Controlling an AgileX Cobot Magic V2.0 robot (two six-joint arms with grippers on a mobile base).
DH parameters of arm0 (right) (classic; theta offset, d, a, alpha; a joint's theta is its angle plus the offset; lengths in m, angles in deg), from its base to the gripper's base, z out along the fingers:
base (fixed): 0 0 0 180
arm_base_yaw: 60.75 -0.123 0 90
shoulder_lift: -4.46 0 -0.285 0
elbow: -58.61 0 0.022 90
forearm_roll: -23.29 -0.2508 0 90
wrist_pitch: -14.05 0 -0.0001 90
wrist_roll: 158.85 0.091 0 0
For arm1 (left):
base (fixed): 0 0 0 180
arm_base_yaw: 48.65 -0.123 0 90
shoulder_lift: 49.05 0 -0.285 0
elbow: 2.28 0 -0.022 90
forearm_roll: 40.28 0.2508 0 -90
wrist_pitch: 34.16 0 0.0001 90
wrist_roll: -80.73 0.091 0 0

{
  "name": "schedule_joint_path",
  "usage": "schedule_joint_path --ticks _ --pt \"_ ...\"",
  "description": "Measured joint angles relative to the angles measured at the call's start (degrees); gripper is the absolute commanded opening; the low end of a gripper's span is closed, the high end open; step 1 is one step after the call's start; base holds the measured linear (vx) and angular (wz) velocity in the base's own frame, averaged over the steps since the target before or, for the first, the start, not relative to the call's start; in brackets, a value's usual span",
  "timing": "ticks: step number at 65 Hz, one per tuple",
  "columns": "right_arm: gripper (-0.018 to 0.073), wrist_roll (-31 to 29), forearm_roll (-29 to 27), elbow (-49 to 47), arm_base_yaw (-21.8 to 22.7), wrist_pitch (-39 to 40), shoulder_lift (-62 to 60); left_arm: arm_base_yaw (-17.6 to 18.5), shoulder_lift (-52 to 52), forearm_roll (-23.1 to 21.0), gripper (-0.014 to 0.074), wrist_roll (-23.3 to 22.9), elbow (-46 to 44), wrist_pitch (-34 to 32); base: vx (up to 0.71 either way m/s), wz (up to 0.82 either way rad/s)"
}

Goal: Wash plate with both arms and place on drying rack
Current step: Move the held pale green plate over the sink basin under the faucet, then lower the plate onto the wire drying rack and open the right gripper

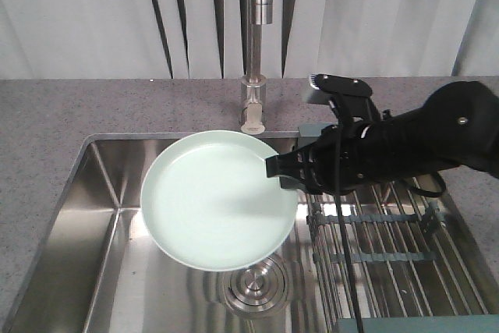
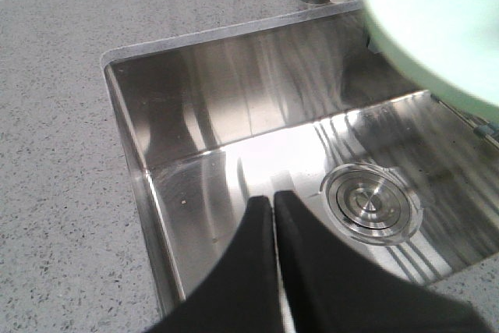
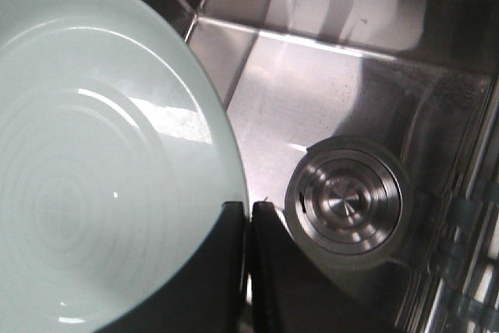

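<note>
Plate (image 1: 218,200) is held in the air above the sink basin (image 1: 101,216), roughly level and face up, over the left and middle of the basin with the drain (image 1: 257,282) showing below its near edge. The right gripper (image 1: 284,171) is clamped on the plate's right-hand rim. The right wrist view confirms both black fingers pinched across the edge, so this is a single-edge hold with the whole disc cantilevered out from it. The left gripper (image 2: 273,200) hangs over the near left part of the basin, fingers pressed together with nothing between them, well apart from the plate. The faucet (image 1: 256,37) stands just behind the plate's far rim, and no water can be seen running. The drying rack (image 1: 390,232) lies across the right side of the sink, under the right arm, with nothing on it. Judgement: washing is not yet visibly under way, and racking is not started. Risks from here: (1) a smooth rim in a narrow pinch — water or any push from the left arm could pivot the plate in the jaws or slide it out, dropping it onto the steel. (2) The left gripper, coming up closed, could strike the underside and lever the plate loose. (3) Lifting or swinging could clip the faucet body. (4) Transfer to the rack passes under the arm's own bulk — cables may snag the bars.
</note>
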Motion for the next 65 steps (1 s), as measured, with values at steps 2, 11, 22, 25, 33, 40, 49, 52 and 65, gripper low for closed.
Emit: schedule_joint_path --ticks 2,11,22,25,33,40,49,52,65 --pt "-0.0001 0.35 0.00 -0.67 -0.09 1.36 1.45 0.00 0.00 0.00 -0.0006 0.00 0.00 0.00 0.00 0.00" --pt "-0.0001 0.96 2.30 -5.63 1.06 3.38 8.01 0.00 0.00 0.00 -0.0006 0.00 0.00 0.00 0.00 0.00" --pt "-0.0001 1.72 7.76 -8.55 5.42 1.21 8.23 0.00 0.00 0.00 -0.0006 0.00 0.00 0.00 0.00 0.00" --pt "-0.0001 1.93 9.92 -8.55 6.84 -0.95 7.37 0.00 0.00 0.00 -0.0006 0.00 0.00 0.00 0.00 0.00" --pt "-0.0001 3.04 16.30 -8.59 9.26 -8.06 4.39 0.00 0.00 0.00 -0.0006 0.00 0.00 0.00 0.00 0.00" --pt "-0.0001 3.57 18.92 -8.59 8.87 -15.55 1.53 0.00 0.00 0.00 -0.0006 0.00 0.00 0.00 0.00 0.00" --pt "-0.0001 5.20 19.20 -8.61 3.63 -19.16 -0.23 0.00 0.00 0.00 -0.0006 0.00 0.00 0.00 0.00 0.00" --pt "-0.0001 6.44 19.01 -8.61 1.38 -18.25 -0.03 0.00 0.00 0.00 -0.0006 0.00 0.00 0.00 0.00 0.00" --pt "-0.0001 9.20 19.34 -8.61 -4.65 -5.68 4.78 0.00 0.00 0.00 -0.0006 0.00 0.00 0.00 0.00 0.00"
